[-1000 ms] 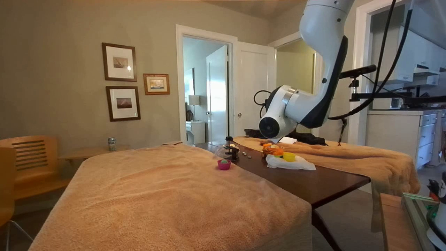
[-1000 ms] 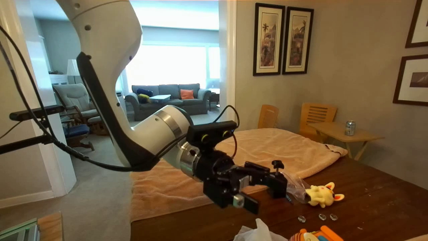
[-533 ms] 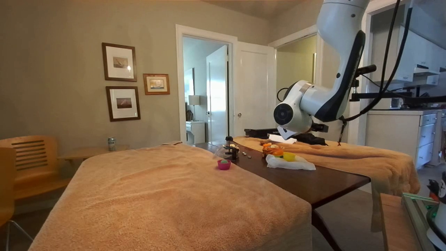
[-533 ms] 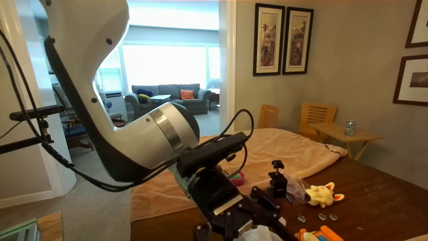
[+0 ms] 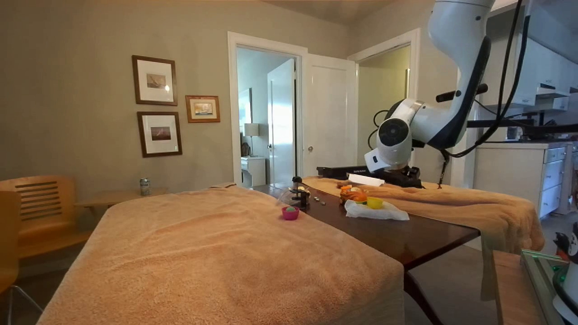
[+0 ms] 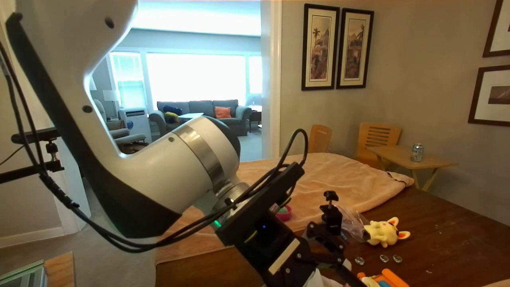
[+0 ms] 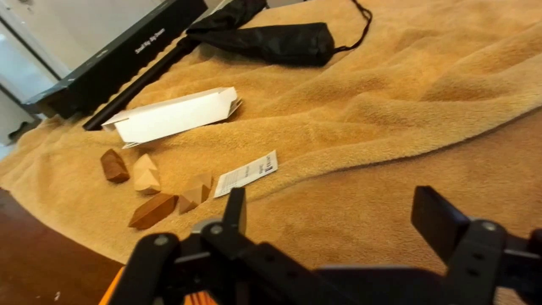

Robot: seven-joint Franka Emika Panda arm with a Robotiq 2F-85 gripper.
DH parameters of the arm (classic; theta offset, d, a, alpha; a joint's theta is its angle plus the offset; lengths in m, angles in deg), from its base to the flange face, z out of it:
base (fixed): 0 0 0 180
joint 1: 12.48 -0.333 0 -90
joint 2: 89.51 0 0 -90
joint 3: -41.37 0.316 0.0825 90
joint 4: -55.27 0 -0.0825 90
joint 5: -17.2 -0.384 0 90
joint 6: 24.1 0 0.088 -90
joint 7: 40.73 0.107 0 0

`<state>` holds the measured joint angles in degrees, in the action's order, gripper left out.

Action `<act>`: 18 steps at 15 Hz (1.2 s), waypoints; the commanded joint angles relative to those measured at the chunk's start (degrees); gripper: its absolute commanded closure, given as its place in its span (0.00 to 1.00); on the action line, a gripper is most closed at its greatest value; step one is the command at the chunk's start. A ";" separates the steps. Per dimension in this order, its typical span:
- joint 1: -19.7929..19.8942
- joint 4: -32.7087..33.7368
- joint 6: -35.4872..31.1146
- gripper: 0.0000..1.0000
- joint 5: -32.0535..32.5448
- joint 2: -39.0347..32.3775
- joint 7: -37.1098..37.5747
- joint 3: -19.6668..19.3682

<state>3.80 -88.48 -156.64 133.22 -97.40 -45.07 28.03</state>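
Note:
My gripper (image 7: 330, 199) stands wide open in the wrist view, with nothing between its fingers (image 7: 438, 220). It hangs above a tan towel (image 7: 381, 127). Closest to the left fingertip lies a printed paper slip (image 7: 247, 173). Left of that sit several faceted wooden blocks, among them a brown block (image 7: 153, 211), a dark brown block (image 7: 114, 166) and a pale block (image 7: 146, 174). A white open-ended carton (image 7: 178, 116) rests behind them. In an exterior view the gripper is partly cut off by the bottom edge.
Beyond the carton are a long black box (image 7: 123, 59) and a black pouch (image 7: 279, 42). On the dark table stand a black clamp (image 6: 331, 217), a yellow plush toy (image 6: 384, 232), an orange toy (image 5: 353, 195), a yellow cup (image 5: 374, 202) and white plastic (image 5: 377, 214). A pink bowl (image 5: 290, 214) sits nearby.
The arm has swung away from the clamp toward the towel with the wooden blocks, and the wrist has turned and tipped downward. The gripper has stayed open; the objects have not moved.

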 commanded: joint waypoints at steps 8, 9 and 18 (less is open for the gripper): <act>0.88 0.17 -4.39 0.00 9.22 0.19 5.58 -1.21; 0.88 0.17 -4.39 0.00 9.22 0.19 5.58 -1.21; 1.86 6.50 -22.45 0.00 -8.36 0.56 11.33 -0.66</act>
<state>4.73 -83.62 -174.01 130.30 -97.07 -34.71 27.56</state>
